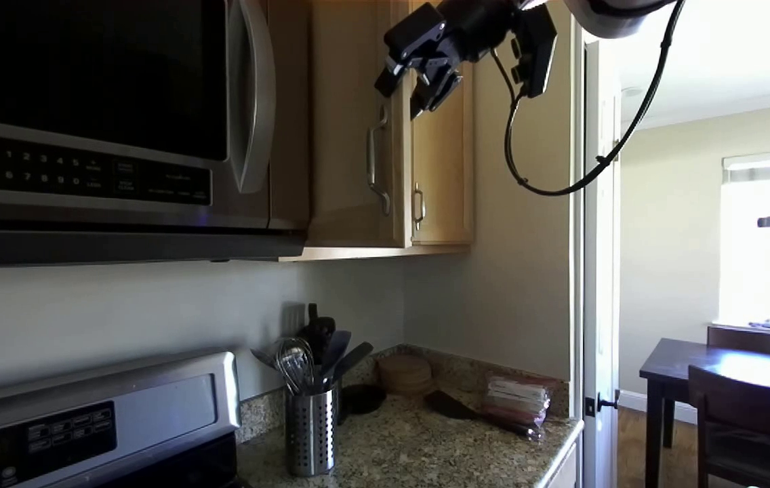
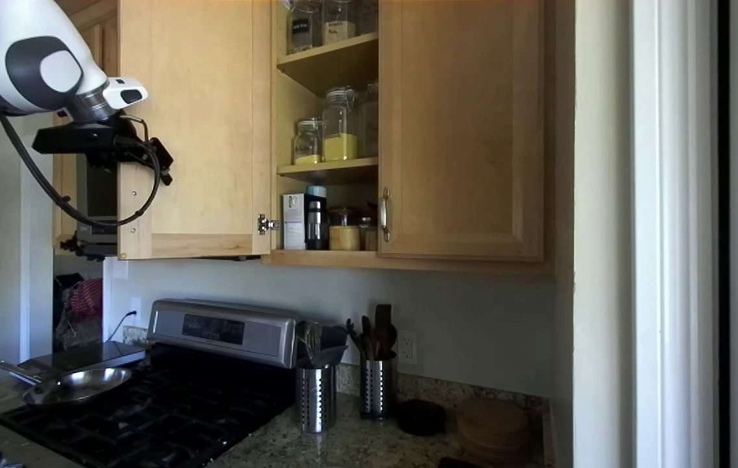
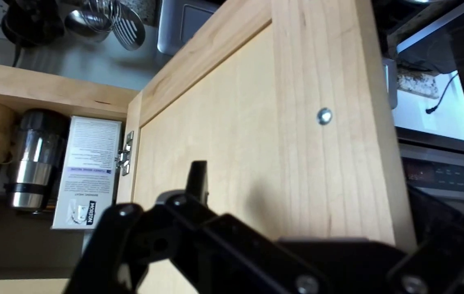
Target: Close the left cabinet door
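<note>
The left cabinet door (image 2: pixel 203 143) stands open, its inner face showing, with a hinge (image 2: pixel 267 224) at its right edge. In an exterior view its outer face (image 1: pixel 344 135) shows with a silver bar handle (image 1: pixel 377 163). The wrist view shows the inner face (image 3: pixel 236 143) close up; the handle is hidden there. My gripper (image 1: pixel 400 100) is open at the door's free edge, its fingers (image 3: pixel 313 192) wide apart. One finger is before the inner face; the other appears past the edge. I cannot tell whether either touches. The gripper (image 2: pixel 166 172) also shows in an exterior view.
The right cabinet door (image 2: pixel 460 130) is shut. Shelves (image 2: pixel 330 170) hold jars, a white box (image 2: pixel 293 221) and a flask (image 2: pixel 316 224). A microwave (image 1: pixel 87 149) is mounted beside the door. Below are a stove (image 2: pixel 167 390), a pan (image 2: pixel 80 385) and utensil holders (image 2: pixel 316 400).
</note>
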Robot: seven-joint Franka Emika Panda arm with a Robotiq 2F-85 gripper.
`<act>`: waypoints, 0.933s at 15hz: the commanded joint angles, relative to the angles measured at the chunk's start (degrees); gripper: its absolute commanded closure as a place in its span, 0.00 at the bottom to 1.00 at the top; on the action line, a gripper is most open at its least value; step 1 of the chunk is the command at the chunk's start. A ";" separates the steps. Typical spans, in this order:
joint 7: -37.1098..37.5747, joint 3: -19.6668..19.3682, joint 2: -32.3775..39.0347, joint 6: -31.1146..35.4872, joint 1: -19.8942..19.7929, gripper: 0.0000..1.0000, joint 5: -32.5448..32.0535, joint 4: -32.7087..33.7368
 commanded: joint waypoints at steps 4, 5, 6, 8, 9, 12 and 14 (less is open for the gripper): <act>1.36 -2.39 -2.53 1.27 -7.57 0.00 -7.61 -3.69; 1.19 -2.76 -3.17 0.91 -8.18 0.00 -8.16 -4.34; 1.29 -2.87 -3.93 0.48 -8.96 0.00 -8.89 -4.84; 1.30 -3.52 -5.49 -0.49 -10.61 0.00 -10.10 -5.87; 1.52 -3.74 -6.19 -1.19 -11.73 0.00 -10.96 -6.28; 2.75 -4.09 -7.20 -2.34 -16.28 0.00 -14.55 -6.96; 3.41 -4.19 -6.50 -2.55 -19.07 0.00 -17.03 -6.83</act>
